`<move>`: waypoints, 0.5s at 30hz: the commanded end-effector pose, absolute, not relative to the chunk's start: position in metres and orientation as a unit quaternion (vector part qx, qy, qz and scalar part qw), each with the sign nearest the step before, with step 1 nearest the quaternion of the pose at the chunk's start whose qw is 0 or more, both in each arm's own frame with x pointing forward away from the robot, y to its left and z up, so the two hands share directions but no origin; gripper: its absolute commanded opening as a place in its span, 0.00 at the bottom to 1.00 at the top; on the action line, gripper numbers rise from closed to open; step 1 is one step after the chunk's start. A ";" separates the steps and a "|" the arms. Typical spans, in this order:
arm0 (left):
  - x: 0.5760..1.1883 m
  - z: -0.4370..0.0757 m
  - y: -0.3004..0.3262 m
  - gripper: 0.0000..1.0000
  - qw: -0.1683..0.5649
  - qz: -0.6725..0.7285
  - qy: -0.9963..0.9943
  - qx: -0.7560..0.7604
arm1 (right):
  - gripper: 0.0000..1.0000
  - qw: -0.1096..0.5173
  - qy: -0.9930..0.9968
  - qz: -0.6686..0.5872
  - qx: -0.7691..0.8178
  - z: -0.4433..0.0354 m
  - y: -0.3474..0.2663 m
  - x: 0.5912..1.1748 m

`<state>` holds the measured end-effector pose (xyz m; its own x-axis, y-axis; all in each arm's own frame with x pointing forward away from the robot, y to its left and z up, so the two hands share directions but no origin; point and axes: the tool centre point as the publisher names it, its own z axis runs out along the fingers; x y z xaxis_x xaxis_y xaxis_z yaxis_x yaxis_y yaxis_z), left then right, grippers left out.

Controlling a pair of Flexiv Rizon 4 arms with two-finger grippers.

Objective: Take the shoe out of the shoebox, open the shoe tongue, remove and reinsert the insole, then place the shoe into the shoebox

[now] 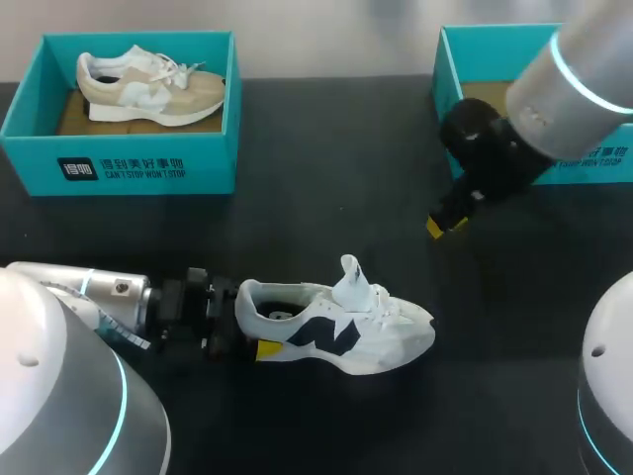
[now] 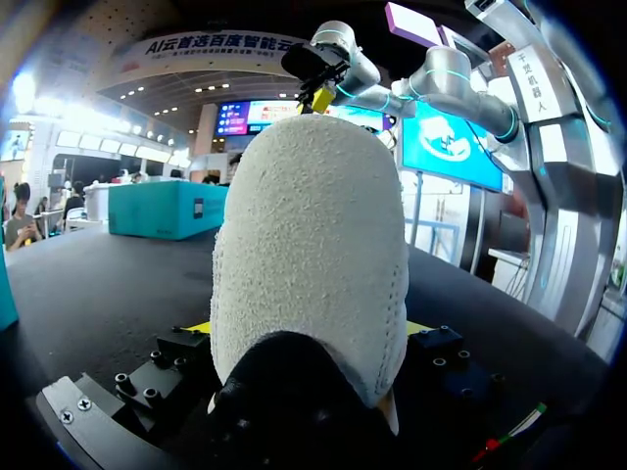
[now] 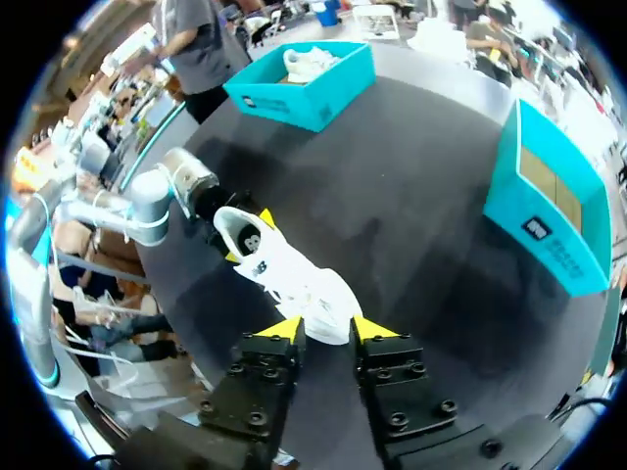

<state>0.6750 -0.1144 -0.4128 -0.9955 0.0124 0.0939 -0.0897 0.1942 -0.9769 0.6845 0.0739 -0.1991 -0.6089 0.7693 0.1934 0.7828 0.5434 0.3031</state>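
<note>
I see a white shoe [image 1: 336, 322] with a navy side emblem on my black worktop [image 1: 326, 178]. The left shoebox [image 1: 119, 163] and right shoebox [image 1: 445, 74] are teal; the left's second shoe [image 1: 148, 87] is beige and white.

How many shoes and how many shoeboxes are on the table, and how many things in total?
Shoes: 2, the white shoe on the table, the beige shoe in the left shoebox.
Shoeboxes: 2, the left shoebox and the right shoebox.
Total: 4.
</note>
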 end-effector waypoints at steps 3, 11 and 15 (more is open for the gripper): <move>0.675 -0.415 -0.112 0.00 0.040 0.634 -0.772 0.026 | 0.00 -0.034 -0.942 -0.064 -0.329 -0.198 0.116 0.709; 0.675 -0.415 -0.112 0.00 0.040 0.634 -0.772 0.026 | 0.00 -0.039 -0.966 -0.058 -0.250 -0.193 0.142 0.709; 0.675 -0.415 -0.112 0.00 0.040 0.634 -0.772 0.026 | 0.00 -0.036 -0.967 -0.047 -0.249 -0.192 0.144 0.711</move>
<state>0.6750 -0.1144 -0.4127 -0.9955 0.0125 0.0939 -0.0897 0.1940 -0.9769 0.7013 0.1310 -0.1922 -0.8742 0.4829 -0.0506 0.4574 0.8539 0.2482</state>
